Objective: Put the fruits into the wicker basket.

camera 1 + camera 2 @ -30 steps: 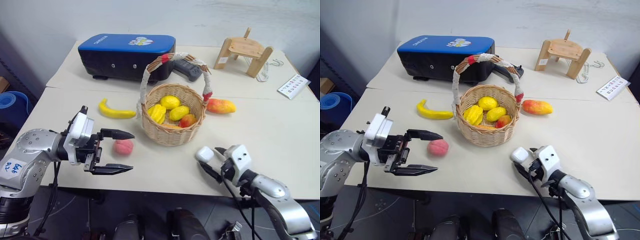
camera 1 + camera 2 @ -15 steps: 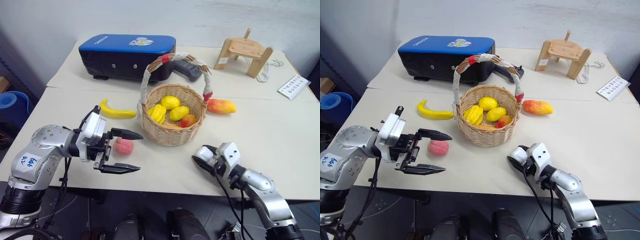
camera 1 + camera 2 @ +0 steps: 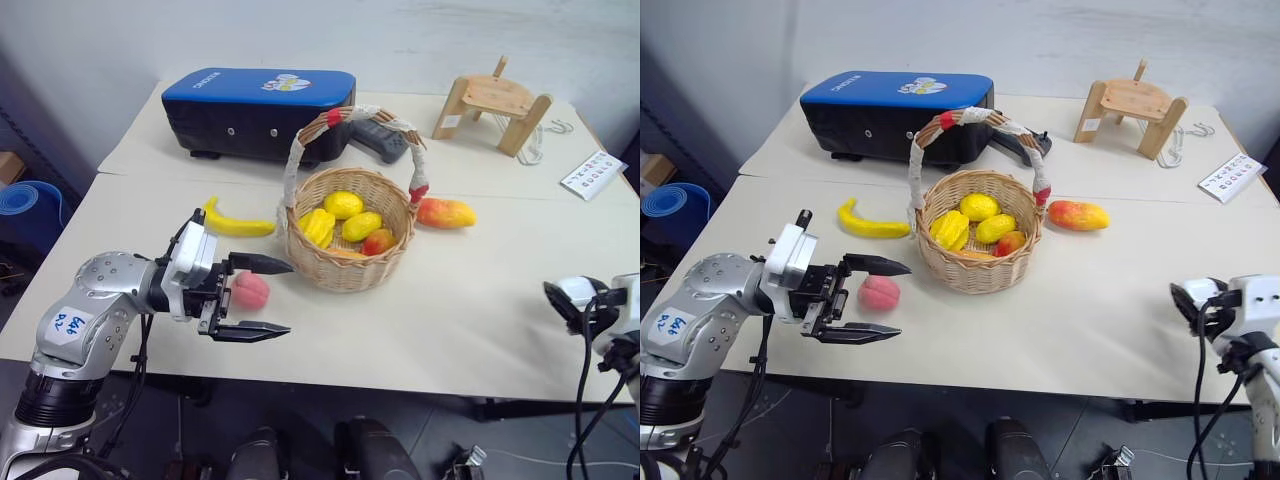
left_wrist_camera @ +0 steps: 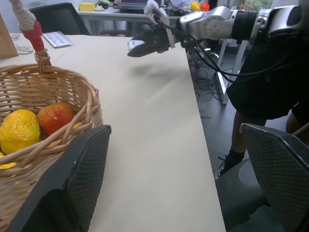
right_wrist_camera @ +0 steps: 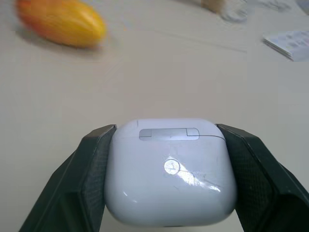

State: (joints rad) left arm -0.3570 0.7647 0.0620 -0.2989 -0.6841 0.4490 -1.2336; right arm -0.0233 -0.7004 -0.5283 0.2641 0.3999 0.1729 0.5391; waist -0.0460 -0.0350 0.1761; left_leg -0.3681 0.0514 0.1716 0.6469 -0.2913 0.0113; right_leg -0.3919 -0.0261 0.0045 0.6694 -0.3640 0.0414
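Left tool [image 3: 262, 297] wide open above the peach [image 3: 250, 290] beside the wicker basket [image 3: 347, 262], right tool [image 5: 164, 179] clamped on white case [image 5: 170, 171] over the bench [image 3: 480, 290].

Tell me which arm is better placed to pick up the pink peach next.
Left. Its tool is open, with the peach below its fingers. The right tool is far off at the table's right edge, shut on a white case.

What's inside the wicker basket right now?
The wicker basket holds three small yellow fruits and a red-orange one near its right wall. A bit of orange shows at the front. Anything beneath them is covered by the fruit and the rim.
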